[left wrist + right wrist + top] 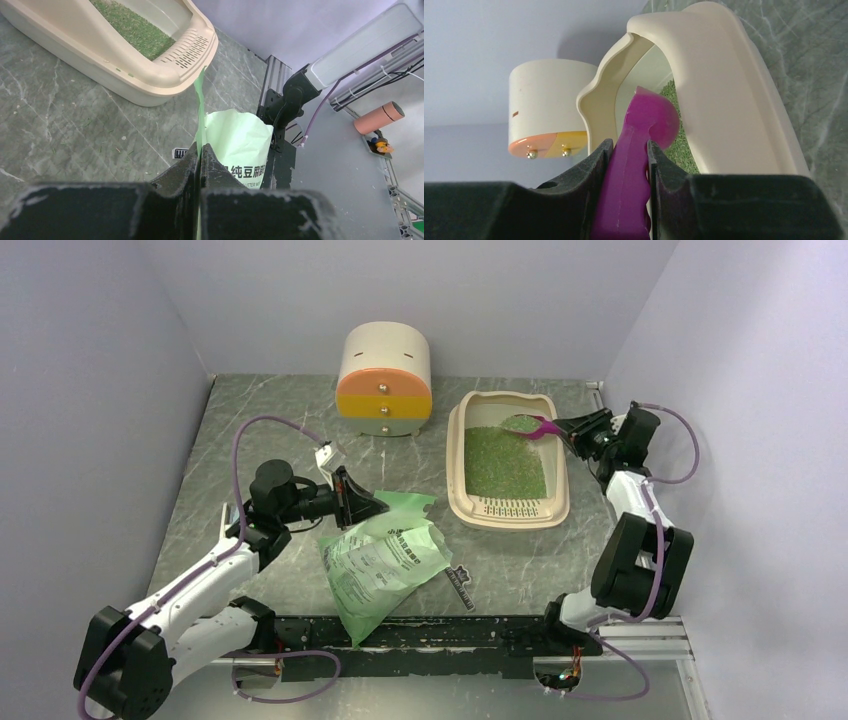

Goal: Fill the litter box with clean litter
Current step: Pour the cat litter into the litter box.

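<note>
Left arm [200, 580] reaches forward, left gripper [378, 505] pinched tight; right arm [640, 540] folds upward, right gripper [568, 430] clamped with jaws partly apart

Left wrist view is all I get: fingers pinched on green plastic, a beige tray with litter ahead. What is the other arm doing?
Observer: The right gripper is shut on a magenta scoop at the far end of the litter box.
Operator: Is the scoop inside the box?
Observer: From above, it reaches in over the far right rim, with its head above the litter. I cannot tell whether it touches.
Operator: And my bag, is it lifted or lying?
Observer: The bag lies mostly on the table between the arms. The left gripper pinches only its top edge.
</note>
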Robot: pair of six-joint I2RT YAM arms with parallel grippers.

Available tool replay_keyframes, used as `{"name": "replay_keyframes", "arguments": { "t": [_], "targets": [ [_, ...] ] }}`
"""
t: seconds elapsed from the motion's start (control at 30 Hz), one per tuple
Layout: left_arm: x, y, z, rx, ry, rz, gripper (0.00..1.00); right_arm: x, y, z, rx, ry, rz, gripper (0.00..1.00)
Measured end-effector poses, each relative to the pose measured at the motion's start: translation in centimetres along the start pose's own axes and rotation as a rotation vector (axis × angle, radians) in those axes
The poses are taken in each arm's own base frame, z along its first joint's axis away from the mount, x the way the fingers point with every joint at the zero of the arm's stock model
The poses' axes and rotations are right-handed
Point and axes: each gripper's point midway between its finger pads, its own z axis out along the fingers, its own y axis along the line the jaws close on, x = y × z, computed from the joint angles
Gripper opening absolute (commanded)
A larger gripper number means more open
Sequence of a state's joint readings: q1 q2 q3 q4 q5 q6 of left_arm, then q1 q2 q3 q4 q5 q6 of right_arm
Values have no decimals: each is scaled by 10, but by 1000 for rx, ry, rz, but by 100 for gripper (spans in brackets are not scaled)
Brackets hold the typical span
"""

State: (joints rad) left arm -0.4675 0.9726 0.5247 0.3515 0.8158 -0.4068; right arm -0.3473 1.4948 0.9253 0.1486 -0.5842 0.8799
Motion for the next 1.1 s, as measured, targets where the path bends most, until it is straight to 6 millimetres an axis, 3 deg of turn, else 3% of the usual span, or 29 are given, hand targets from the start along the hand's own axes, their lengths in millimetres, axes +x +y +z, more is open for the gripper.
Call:
{"name": "replay_keyframes", "arguments": {
  "t": [0.13, 0.33, 0.53, 0.87, 1.1],
  "targets": [
    [1, 0, -1, -1, 3, 4, 5, -1, 2, -16, 11, -31, -29, 0],
    [0, -3, -3, 0, 3, 8, 5, 2, -12, -48, 59, -62, -46, 0],
    [1, -4, -4, 3, 8, 11, 5, 29, -23, -75, 80, -23, -51, 0],
    [2, -6, -5, 6, 10, 21, 5, 78, -15, -108, 45, 112, -85, 0],
    [2, -7, -6, 11, 11, 22, 5, 81, -31, -124, 168, 102, -147, 0]
  ]
}}
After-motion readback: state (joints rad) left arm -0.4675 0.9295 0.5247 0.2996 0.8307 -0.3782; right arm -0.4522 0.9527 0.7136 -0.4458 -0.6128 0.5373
